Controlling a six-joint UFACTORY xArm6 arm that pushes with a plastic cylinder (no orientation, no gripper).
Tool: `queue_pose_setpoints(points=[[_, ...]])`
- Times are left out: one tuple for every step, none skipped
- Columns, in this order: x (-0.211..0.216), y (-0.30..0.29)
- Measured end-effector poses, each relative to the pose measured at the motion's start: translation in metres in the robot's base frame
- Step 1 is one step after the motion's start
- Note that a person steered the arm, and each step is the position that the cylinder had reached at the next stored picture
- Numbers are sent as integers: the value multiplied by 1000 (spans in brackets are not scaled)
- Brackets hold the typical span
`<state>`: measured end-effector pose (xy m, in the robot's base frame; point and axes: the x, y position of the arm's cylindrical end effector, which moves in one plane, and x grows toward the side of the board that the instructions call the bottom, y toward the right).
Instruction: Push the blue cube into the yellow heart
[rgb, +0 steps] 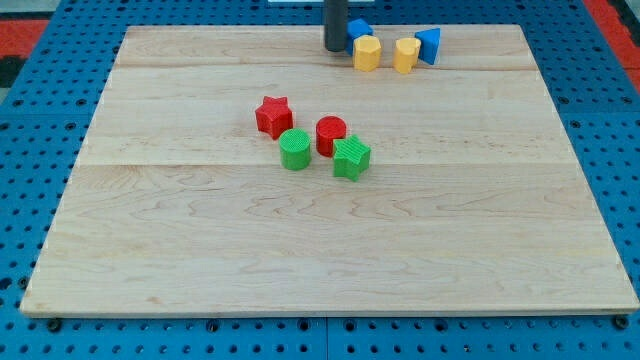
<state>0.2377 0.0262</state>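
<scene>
The blue cube (358, 29) sits near the view's top edge of the wooden board (320, 240), partly hidden behind a yellow hexagon-like block (367, 53) that touches it. The yellow heart (406, 55) lies a little to the right of that block, apart from the cube. My tip (335, 49) rests on the board just left of the blue cube and the yellow hexagon block, close to or touching the cube. The dark rod rises out of the view's top.
A blue triangle block (429, 45) touches the yellow heart on its right. A red star (273, 116), red cylinder (331, 134), green cylinder (295, 150) and green star-like block (351, 158) cluster mid-board. Blue pegboard (30, 130) surrounds the board.
</scene>
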Motion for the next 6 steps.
queue_pose_setpoints(points=[[-5, -80], [-44, -50], [-44, -20], [-44, 16], [-37, 33], [-35, 43]])
